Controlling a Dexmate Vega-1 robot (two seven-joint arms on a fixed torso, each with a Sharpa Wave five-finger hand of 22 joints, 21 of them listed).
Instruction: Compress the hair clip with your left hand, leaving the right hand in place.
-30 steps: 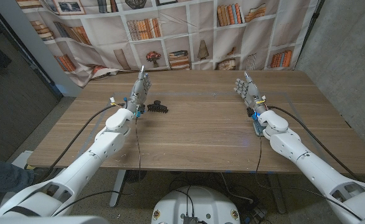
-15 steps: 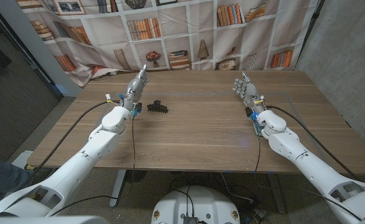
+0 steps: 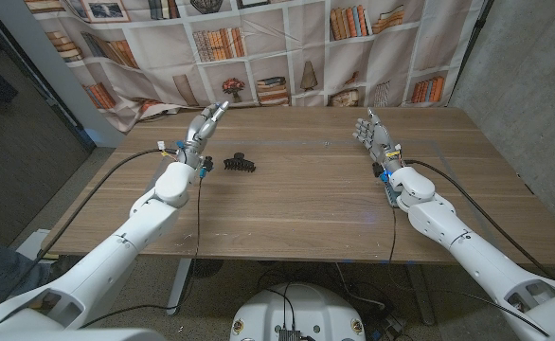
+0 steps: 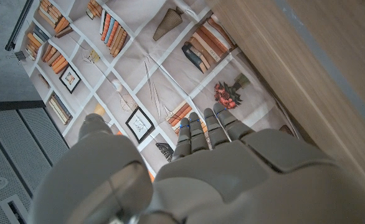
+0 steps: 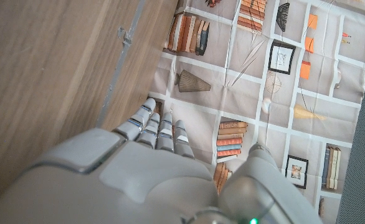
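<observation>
The hair clip (image 3: 240,163) lay on the table (image 3: 296,213), over on the left half and toward the far edge. Just to its left stood the left hand (image 3: 202,130), fingers reaching toward the far edge, apart from the clip. Well across on the right half stood the right hand (image 3: 373,135), about as far back. Behind the table hung a bookshelf-print backdrop (image 3: 259,47). A person's sleeve (image 3: 3,270) sat at the near left corner.
</observation>
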